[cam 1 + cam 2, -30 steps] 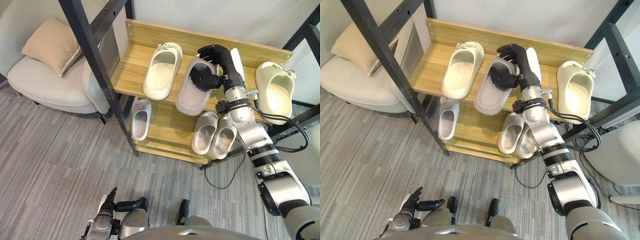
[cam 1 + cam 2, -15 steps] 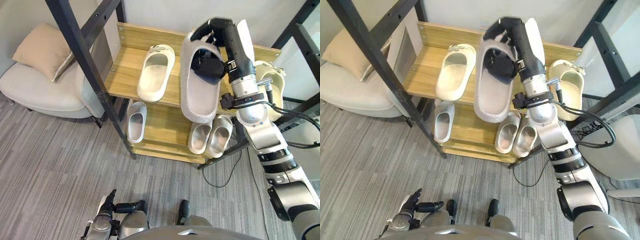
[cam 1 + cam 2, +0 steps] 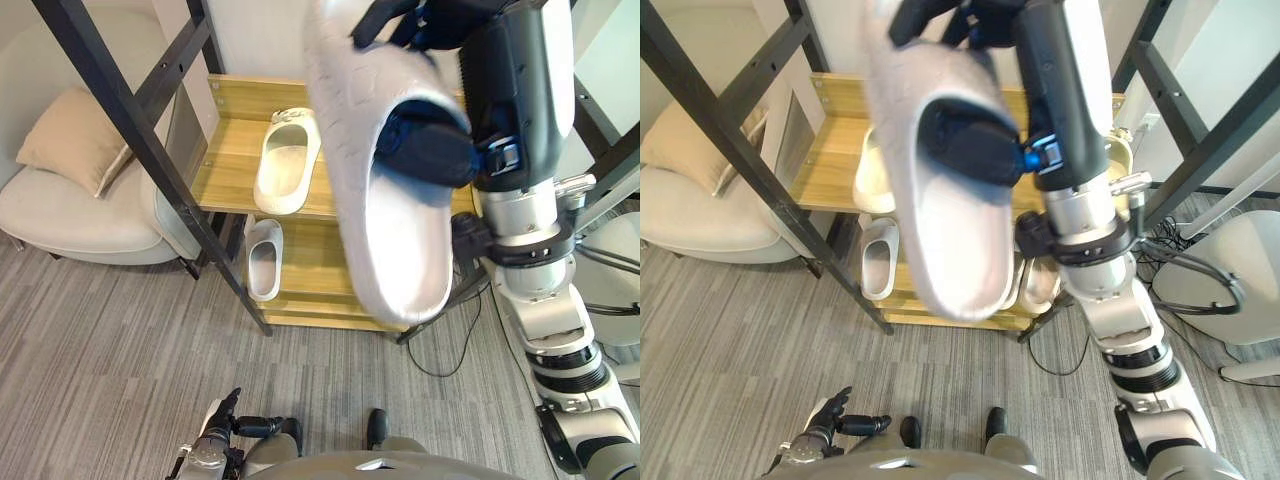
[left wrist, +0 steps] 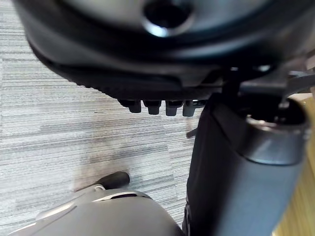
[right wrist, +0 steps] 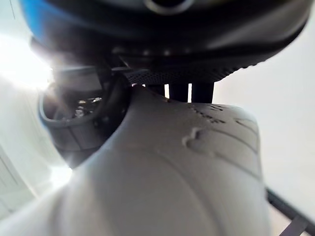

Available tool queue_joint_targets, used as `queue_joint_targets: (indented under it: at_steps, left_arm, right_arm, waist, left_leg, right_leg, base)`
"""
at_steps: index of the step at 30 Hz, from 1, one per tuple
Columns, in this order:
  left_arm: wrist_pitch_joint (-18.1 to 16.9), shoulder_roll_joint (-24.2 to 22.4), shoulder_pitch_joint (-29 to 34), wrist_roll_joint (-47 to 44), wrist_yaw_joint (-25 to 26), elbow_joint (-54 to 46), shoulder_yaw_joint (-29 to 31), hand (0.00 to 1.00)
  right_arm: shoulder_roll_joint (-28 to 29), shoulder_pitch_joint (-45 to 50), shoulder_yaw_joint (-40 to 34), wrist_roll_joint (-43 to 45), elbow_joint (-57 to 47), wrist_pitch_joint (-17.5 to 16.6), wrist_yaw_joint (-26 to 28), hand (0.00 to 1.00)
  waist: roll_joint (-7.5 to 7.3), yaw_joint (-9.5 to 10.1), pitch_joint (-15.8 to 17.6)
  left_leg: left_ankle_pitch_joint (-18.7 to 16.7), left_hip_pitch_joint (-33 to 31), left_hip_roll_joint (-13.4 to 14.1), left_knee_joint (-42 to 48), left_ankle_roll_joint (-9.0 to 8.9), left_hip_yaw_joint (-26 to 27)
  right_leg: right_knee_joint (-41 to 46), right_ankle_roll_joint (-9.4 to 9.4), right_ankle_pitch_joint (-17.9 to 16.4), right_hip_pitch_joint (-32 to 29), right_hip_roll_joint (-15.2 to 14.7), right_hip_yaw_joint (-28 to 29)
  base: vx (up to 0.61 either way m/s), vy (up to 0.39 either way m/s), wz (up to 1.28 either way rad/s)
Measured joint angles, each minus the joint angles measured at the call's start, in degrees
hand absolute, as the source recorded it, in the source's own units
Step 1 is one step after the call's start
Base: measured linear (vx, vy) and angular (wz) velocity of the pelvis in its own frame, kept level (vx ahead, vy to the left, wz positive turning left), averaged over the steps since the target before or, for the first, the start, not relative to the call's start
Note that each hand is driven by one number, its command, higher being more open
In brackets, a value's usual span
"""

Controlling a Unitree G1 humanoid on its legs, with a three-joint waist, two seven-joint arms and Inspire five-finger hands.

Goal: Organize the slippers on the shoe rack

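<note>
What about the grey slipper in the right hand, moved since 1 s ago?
Yes. The grey slipper, gripped by the right hand, has lifted off the top shelf, where it lay beside the cream slipper, up toward the camera.

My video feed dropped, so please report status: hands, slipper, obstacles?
Right robot hand shut on grey slipper, held high off shoe rack. Left robot hand open, idle, low. Black frame post slants before rack.

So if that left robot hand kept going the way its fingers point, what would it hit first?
Likely the carpet: the left robot hand points mostly down toward it. Nothing shows in between, though depth is hard to judge.
</note>
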Motion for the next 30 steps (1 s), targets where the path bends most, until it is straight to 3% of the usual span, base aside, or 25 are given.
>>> queue_joint_targets:
  at_steps: [3, 12, 14, 20, 26, 30]
  left_arm:
    - [0.0, 0.1, -0.1, 0.0, 0.0, 0.5, -1.4, 1.00]
    - [-0.1, 0.3, -0.4, 0.5, 0.0, 0.6, -1.9, 1.00]
    - [-1.2, 0.4, -4.1, 0.5, 0.3, 0.5, -1.8, 1.00]
    - [-3.2, 0.1, -11.7, -0.4, 0.4, -0.9, -0.8, 1.00]
    - [-4.4, -0.2, -14.1, -1.3, 0.4, -4.3, 1.2, 1.00]
    - [-5.7, 0.1, -17.0, -2.4, 0.4, -6.5, 1.5, 1.00]
  right_arm:
    - [2.0, 3.9, 11.9, 7.4, 0.4, 0.2, 7.0, 0.00]
    - [3.0, 7.9, 24.2, 12.4, 11.0, 3.2, 13.5, 0.00]
    - [2.4, 7.7, 26.8, 12.1, 14.5, 3.4, 15.6, 0.00]
    - [0.7, 5.1, 28.5, 2.2, 19.4, 5.5, 15.0, 0.00]
    - [-0.3, 3.8, 25.1, -5.3, 19.5, 5.6, 12.1, 0.00]
    - [-0.8, -0.3, 16.9, -11.7, 21.0, 5.6, 5.9, 0.00]
  waist:
    - [0.37, 0.25, -0.9]
    - [0.07, 1.57, -1.0]
    - [0.89, 2.57, 3.1]
    - [1.13, 4.86, 10.8]
    - [1.37, 4.96, 14.2]
    - [1.25, 4.99, 15.9]
  left_leg:
    - [0.0, 0.3, 0.0, 0.0, -0.01, -0.1]
    - [0.0, 0.0, -0.1, 0.8, -0.03, -1.0]
    - [-4.2, -8.1, 1.7, 12.6, -0.33, -3.0]
    - [-9.0, -24.3, 3.8, 28.9, -1.18, -7.2]
    - [-10.0, -34.8, 4.1, 36.5, -1.71, -9.3]
    - [-11.2, -44.3, 4.0, 43.5, -2.34, -11.9]
  right_leg:
    - [0.0, 0.00, 0.0, 0.3, 0.0, -0.1]
    - [0.1, -0.06, -0.1, 1.0, -0.2, -1.1]
    - [8.3, -0.65, -3.2, -4.4, 0.0, -2.4]
    - [27.3, -1.92, -10.6, -19.7, -1.1, -4.8]
    - [37.1, -3.18, -13.8, -30.0, -2.6, -6.4]
    - [46.2, -4.33, -17.2, -38.9, -4.6, -8.4]
  base:
    - [-0.02, -0.009, 0.01]
    - [-0.01, -0.008, 0.06]
    - [-0.14, -0.011, 0.29]
    - [-0.21, -0.035, 0.27]
    - [-0.11, -0.056, 0.12]
    - [-0.10, -0.062, 0.20]
